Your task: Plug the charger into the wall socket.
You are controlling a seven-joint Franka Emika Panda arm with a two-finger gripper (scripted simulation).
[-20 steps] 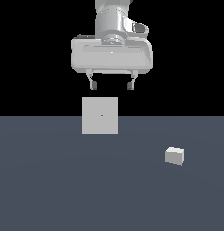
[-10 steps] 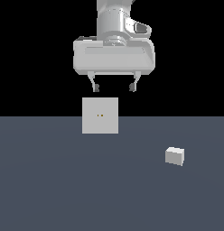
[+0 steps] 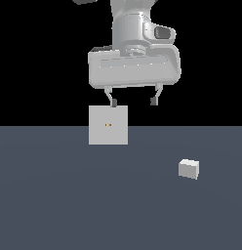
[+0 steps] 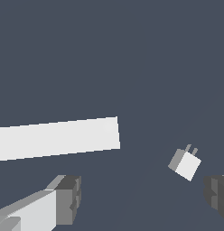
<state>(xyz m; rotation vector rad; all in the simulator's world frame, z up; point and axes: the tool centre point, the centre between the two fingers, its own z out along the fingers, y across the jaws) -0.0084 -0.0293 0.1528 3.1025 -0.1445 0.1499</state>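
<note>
Wall socket (image 3: 108,125): I saw the flat light-grey square panel standing upright on the tabletop (image 3: 54,195), toward the exterior view's left of centre. Two tiny orange dots sat side by side at its middle. In the wrist view it showed (image 4: 57,137) only as a pale strip seen along its upper edge.

Claw (image 3: 133,101): I read it as hanging above the tabletop, clear of everything. Its two dark-tipped fingers (image 3: 112,101) pointed down and stood wide apart with nothing between them. In the exterior view, the finger on the left overlapped the panel's top edge; I could not tell from that view whether it touched. The other finger hung off the panel's right side against the black background. In the wrist view the claw (image 4: 145,198) showed two fingertips at the frame's edge, with bare tabletop between them.

Charger (image 3: 189,169): I found the small white block resting on the tabletop, well apart from the panel, on the exterior view's right and nearer the camera. In the wrist view it (image 4: 185,163) lay tilted, with two short prongs showing on one end. The claw was not touching it.
</note>
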